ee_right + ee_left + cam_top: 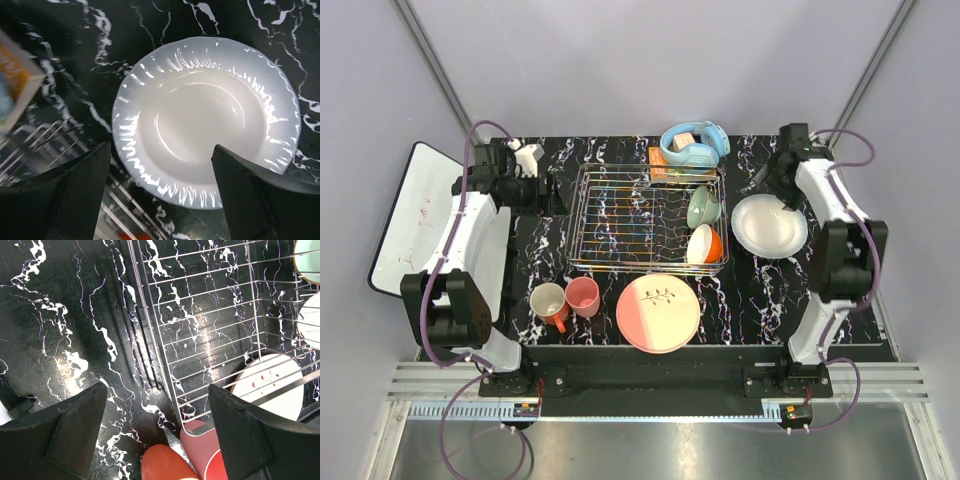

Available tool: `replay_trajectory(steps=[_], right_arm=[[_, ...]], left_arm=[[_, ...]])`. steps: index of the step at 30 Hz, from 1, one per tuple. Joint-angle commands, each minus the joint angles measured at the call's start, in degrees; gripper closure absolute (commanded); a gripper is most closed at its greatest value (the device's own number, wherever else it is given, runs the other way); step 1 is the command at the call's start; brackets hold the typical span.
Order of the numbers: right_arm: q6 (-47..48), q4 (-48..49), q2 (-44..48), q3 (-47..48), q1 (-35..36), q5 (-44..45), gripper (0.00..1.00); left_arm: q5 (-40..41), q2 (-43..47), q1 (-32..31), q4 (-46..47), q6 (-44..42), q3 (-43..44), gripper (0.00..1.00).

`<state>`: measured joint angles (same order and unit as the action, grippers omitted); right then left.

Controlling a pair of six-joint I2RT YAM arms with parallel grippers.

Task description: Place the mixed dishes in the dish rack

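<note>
Broadly, we see a black marbled table [750, 300] with both arms stretched away from their bases. The left arm [470, 240] rises along the left side and bends inward, so the left gripper [157, 390] hangs over the table just beside the rack's left rim, its fingers spread wide and empty. The right arm [840, 230] leans inward too, and the right gripper [161, 150] hovers above the white plate [770, 226], likewise wide apart and holding nothing. The dish rack [620, 220] sits mid-table, its long axis running left to right. The white plate lies flat just right of it; the pink-and-cream plate [658, 313] lies flat in front. Inside the rack's right end, the green bowl [702, 207] and orange bowl [705, 244] stand on edge, the orange one opening leftward. The pink cup [583, 296] and cream mug [549, 303] stand upright, side by side, near the front left corner.
</note>
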<state>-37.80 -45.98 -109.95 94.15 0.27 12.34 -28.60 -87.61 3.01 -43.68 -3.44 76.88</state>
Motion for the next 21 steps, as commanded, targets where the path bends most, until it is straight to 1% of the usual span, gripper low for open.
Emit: replay_trajectory(steps=[1,2,5,6,8,10,14,18,21], right_arm=[[1.68,0.62,14.56,-7.03,-3.43,-2.05,0.10],[0.90,0.71,15.81,-9.31,-4.22,-2.32,0.09],[-0.08,1.06,20.03,-20.10,-8.17,-3.55,0.08],[-0.08,1.67,21.95,-22.15,-10.53,-5.20,0.08],[0.18,3.52,23.37,-26.45,-12.83,-7.14,0.07],[0.88,4.57,24.43,-28.13,-15.29,-9.34,0.05],[1.42,5.98,24.35,-30.25,-16.97,-12.16,0.03],[1.24,8.27,22.07,-31.13,-17.59,-17.68,0.02],[0.28,10.38,19.00,-32.09,-17.94,-19.01,0.02]], left_arm=[[0.30,-0.01,0.25,0.97,-0.60,2.31,0.14],[0.47,-0.01,0.25,1.05,-0.86,2.31,0.14],[0.56,-0.10,0.16,1.05,-1.13,2.04,0.14],[0.48,-0.19,0.25,1.05,-1.13,2.04,0.14],[0.39,-0.63,0.25,1.05,-1.04,2.13,0.14],[-0.14,-0.98,0.25,1.05,-0.95,2.22,0.14],[-0.49,-1.42,0.25,1.05,-0.69,2.40,0.14],[-0.58,-1.42,0.33,1.32,-0.86,2.48,0.14],[-0.84,-1.60,0.25,1.32,-0.78,2.48,0.14]])
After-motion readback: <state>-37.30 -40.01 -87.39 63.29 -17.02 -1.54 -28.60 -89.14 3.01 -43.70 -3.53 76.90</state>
